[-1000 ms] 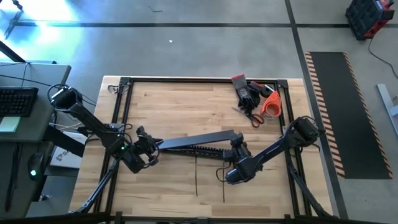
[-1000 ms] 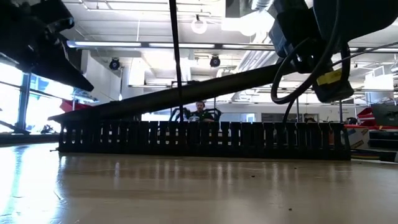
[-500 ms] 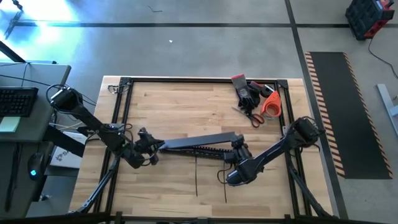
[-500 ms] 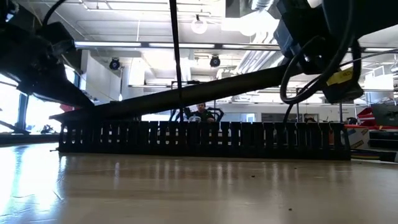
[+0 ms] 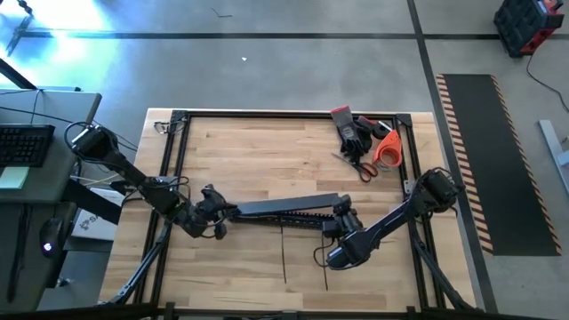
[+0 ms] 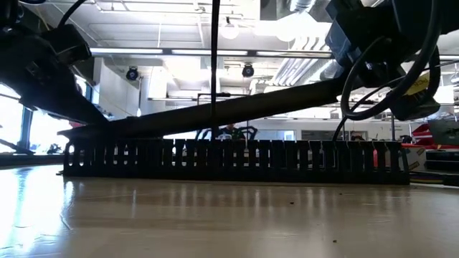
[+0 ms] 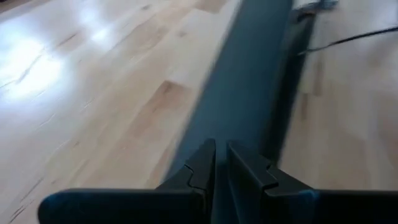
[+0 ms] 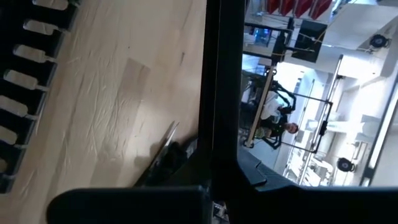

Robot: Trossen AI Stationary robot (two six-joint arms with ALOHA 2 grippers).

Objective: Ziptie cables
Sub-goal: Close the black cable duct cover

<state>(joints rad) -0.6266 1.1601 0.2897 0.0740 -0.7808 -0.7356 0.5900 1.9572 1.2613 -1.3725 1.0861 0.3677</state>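
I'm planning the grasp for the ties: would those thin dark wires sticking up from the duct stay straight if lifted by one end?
Probably: the cables are very thin and long, but they already stick out straight. They look light and easily nudged. Sticking up from the duct, they may be easy to pinch.

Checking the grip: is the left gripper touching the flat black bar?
Touching. In the left wrist view the left gripper's shut fingers are on the flat black bar's face.

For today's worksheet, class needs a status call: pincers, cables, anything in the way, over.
Left pincer shut, empty, at flat bar's left end; right pincer shut on bar. Cables sticking up from duct, untied. Slotted duct under bar.
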